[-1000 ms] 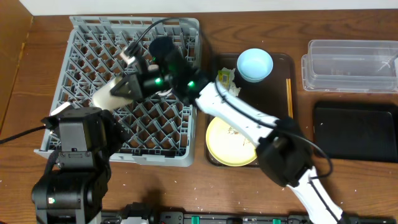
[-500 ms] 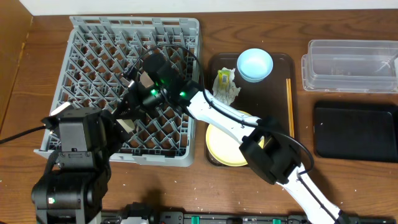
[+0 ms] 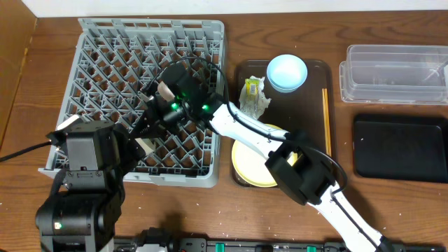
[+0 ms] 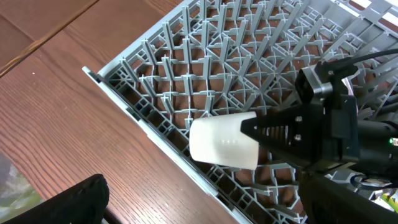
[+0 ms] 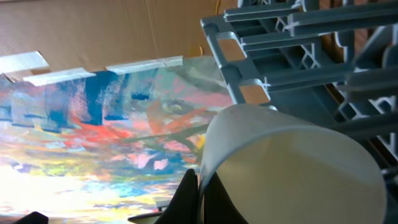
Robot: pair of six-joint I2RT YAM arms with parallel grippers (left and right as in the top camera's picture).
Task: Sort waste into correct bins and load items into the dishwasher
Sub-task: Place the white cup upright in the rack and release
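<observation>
The grey dish rack [image 3: 105, 56] fills the left of the table. My right arm reaches across it, and my right gripper [image 3: 148, 124] is shut on the rim of a white cup [image 3: 145, 145]. The cup is held tilted, low over the rack's front-middle cells. In the left wrist view the cup [image 4: 222, 142] hangs just inside the rack's edge [image 4: 134, 115], pinched by the right gripper [image 4: 252, 129]. In the right wrist view the fingers [image 5: 200, 194] clamp the cup's wall [image 5: 292, 168]. My left gripper [image 4: 199, 211] is open and empty, above the wood beside the rack.
A brown tray [image 3: 318, 70] right of the rack holds a light-blue bowl [image 3: 286, 72], a crumpled wrapper [image 3: 255, 95], a yellow plate [image 3: 255, 166] and a chopstick [image 3: 325, 112]. A clear container [image 3: 395, 64] and a black bin [image 3: 399, 147] stand at the far right.
My right gripper has carried the white cup from the rack's middle left toward its front middle and lower into the rack. The left arm has not moved.
</observation>
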